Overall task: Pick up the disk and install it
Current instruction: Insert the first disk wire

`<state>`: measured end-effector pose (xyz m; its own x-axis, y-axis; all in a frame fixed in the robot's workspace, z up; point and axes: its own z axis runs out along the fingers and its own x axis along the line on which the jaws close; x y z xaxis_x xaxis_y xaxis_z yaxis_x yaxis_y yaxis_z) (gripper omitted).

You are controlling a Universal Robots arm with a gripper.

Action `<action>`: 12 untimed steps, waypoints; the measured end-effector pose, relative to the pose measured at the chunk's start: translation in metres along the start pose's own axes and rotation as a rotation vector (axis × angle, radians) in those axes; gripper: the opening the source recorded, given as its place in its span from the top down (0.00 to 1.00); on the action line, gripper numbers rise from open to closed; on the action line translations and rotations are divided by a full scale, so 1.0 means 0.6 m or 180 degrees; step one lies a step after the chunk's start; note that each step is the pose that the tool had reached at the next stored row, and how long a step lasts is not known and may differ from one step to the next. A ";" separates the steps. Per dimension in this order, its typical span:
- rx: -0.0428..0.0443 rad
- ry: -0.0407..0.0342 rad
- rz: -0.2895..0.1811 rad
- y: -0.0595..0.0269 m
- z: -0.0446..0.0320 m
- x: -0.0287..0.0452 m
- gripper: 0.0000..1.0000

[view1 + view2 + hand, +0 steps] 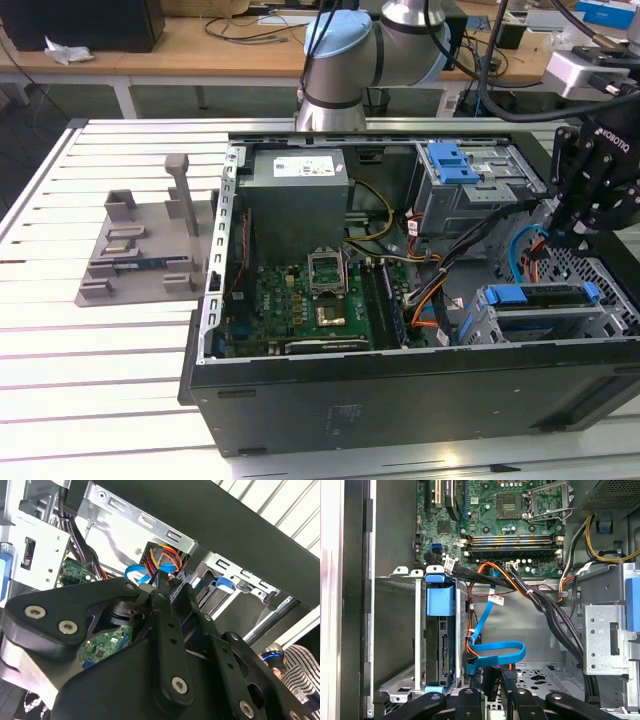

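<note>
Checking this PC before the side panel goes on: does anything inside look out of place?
The CPU socket has no cooler, and its metal frame is flipped open beside it. A blue cable lies in a loose loop next to the cage holding the disk. Nothing looks spilled or broken.

Slatted table [100,400], computer case [400,400], grey fixture [140,250]

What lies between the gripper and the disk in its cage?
In the first wrist view, a looped blue flat cable and orange wires lie between the gripper and the disk.
</note>
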<state>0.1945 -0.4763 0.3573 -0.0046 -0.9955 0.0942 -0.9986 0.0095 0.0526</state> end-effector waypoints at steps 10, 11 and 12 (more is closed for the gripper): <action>0.0000 -0.0001 0.0000 0.000 0.002 0.022 0.83; 0.0000 -0.0002 0.0000 0.000 0.003 0.030 0.83; 0.0000 -0.0003 0.0000 0.000 0.004 0.039 0.83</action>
<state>0.1945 -0.4998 0.3573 -0.0046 -0.9956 0.0931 -0.9986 0.0095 0.0526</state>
